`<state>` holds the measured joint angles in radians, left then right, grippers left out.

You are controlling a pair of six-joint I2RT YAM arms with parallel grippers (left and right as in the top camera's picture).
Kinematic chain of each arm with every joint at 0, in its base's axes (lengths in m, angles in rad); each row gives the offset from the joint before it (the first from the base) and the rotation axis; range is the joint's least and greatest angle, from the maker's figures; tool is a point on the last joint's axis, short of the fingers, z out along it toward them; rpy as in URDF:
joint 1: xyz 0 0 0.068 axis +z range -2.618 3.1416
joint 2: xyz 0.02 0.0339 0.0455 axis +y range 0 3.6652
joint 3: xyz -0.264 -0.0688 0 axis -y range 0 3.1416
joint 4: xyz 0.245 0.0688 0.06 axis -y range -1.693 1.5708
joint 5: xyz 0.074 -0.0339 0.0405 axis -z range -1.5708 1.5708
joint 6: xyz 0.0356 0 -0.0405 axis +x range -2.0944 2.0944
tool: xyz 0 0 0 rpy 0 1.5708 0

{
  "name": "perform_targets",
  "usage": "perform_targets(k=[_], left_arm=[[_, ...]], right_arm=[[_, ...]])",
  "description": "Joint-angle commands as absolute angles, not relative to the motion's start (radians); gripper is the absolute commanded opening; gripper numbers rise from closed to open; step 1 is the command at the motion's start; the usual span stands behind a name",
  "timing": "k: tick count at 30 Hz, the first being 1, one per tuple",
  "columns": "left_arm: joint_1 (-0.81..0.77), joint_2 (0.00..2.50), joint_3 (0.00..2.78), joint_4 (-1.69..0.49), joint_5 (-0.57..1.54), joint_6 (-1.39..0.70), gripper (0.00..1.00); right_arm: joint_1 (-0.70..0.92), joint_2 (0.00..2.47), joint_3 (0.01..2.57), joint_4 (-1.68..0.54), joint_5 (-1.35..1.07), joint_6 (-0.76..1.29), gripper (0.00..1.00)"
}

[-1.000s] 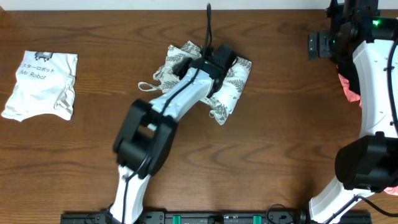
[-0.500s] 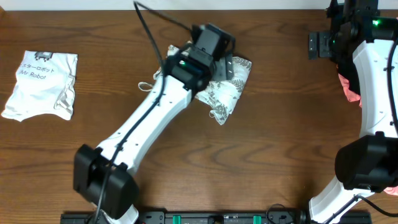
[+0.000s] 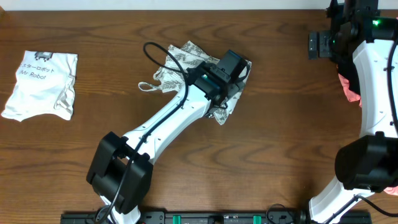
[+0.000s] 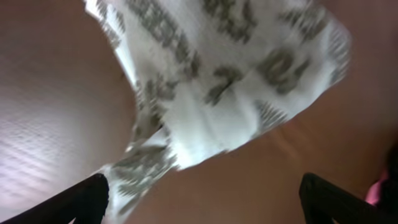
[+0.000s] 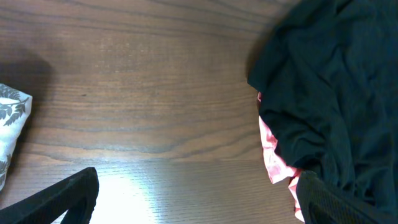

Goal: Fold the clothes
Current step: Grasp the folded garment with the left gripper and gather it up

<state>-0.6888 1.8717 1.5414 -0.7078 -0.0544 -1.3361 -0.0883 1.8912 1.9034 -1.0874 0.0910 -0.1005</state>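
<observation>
Overhead, clothes (image 3: 186, 53) bunched, grey fern print

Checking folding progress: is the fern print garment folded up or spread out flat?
Folded: the fern print garment lies as a small rumpled bundle, one strap loop sticking out.

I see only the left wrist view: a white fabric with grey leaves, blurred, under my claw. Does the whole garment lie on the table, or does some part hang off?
Observer: The thin white garment with grey fern leaves lies wholly on the brown wooden table, bunched in the far half, near the middle.
Operator: Is the other arm near it?
Observer: No. The right claw is open, far to the right, beside a black and pink heap of cloth.
Operator: Is anything else on the table?
Observer: A plain white shirt printed "Mr Robot" lies apart at the left side.
</observation>
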Motion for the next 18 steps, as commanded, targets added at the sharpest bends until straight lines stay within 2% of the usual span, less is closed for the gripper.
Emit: perform_targets(k=[1, 18], left_arm=[[-0.686, 1.877, 1.539, -0.676, -0.112, -1.438, 0.98], [-0.590, 2.048, 1.539, -0.570, -0.060, -1.483, 0.98]], right_arm=[[-0.091, 1.887, 1.909, -1.089, 0.104, -0.083, 0.99], [-0.091, 1.887, 1.909, -1.089, 0.105, -0.083, 0.99]])
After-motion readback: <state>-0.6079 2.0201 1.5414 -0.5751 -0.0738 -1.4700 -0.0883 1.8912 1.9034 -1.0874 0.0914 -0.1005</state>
